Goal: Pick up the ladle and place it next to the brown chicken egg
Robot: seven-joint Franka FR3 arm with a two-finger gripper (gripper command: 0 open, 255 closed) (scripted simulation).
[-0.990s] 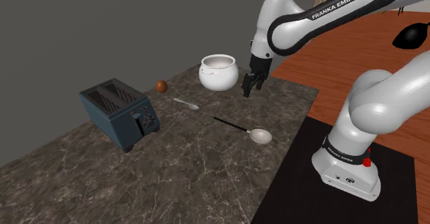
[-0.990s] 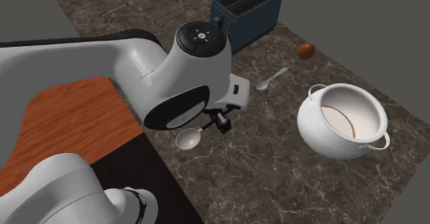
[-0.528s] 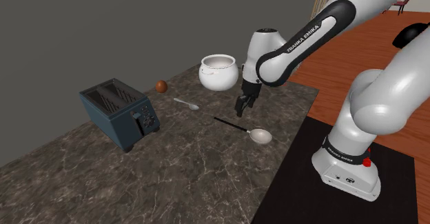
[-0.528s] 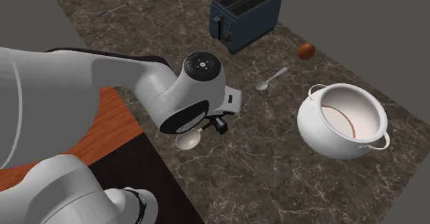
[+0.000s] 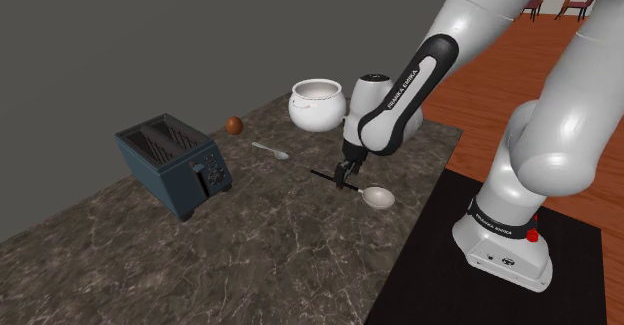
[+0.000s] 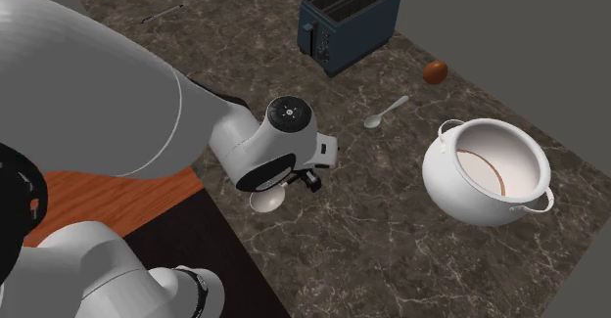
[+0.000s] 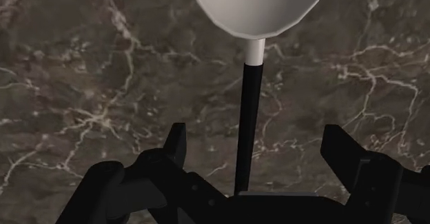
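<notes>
The all-black two-finger gripper (image 7: 256,147) spreads wide, holding nothing, astride the black handle of the white-bowled ladle (image 7: 249,112), probably so that closing pinches it squarely. The ladle lies near the stand (image 5: 425,268) on the dark marbled counter (image 5: 280,243). The small brown egg (image 5: 233,125) sits far off toward the shoulder view's left. Lettering on the white arm (image 5: 405,78) seems to read FRANKA EMIKA.

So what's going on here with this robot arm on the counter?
A white robot arm is going for the ladle, which lies flat on the dark marbled counter. Its pincer hangs low over the ladle's black handle, open, with a finger on either side and neither touching it, so nothing is gripped or lifted yet. The brown egg, where the ladle should end up, sits across the counter between the toaster and the white pot.
</notes>
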